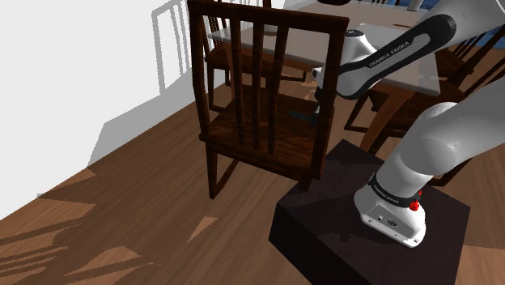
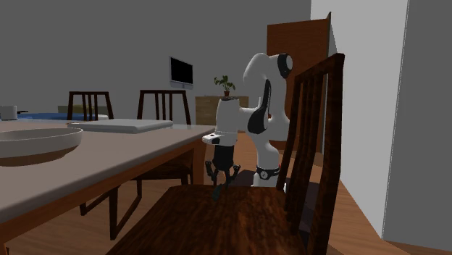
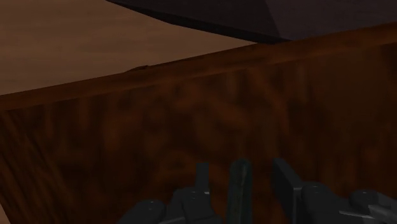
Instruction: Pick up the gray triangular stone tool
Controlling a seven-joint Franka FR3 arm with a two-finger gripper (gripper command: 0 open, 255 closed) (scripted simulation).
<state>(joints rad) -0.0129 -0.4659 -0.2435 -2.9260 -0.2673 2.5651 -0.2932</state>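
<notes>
Your gray stone tool [image 3: 240, 186] stands on edge at the wrist view's bottom centre, between the gripper's [image 3: 242, 168] spread fingers, with a gap on either side. In the second exterior view it rests mid-frame on the dark wooden chair seat [image 2: 217, 226].

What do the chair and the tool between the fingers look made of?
Chair: dark brown wood, smooth with a slight sheen; streaky grain shows on the seat. Tool: dark grey, matte; maybe stone, but no texture shows to confirm.
</notes>
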